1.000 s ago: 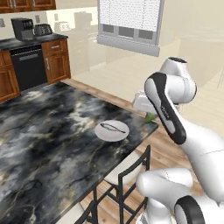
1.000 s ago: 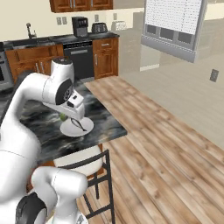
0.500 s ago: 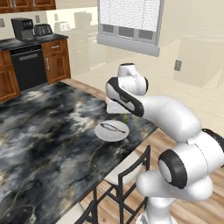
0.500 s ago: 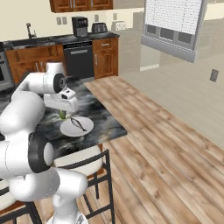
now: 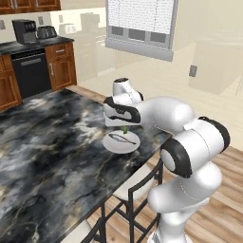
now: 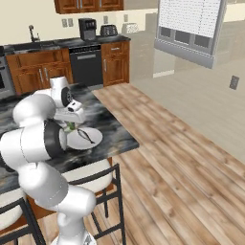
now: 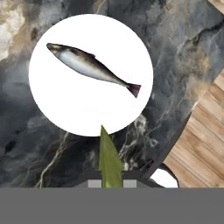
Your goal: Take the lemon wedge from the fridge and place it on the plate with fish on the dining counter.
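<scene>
Swung in from the surface edge, now over the plate (image 7: 87,74). Jaws pinching the wedge (image 7: 109,159), tip at the plate rim, above the surface (image 5: 52,156); fish (image 7: 89,68) on plate.

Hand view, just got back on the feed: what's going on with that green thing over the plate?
The tool is shut on the lemon wedge, holding it over the dining counter. In the hand view the wedge's tip points at the near rim of the plate, where the fish lies. The wedge is not yet on the plate; it hangs just at its edge, so the release is still to come.
</scene>
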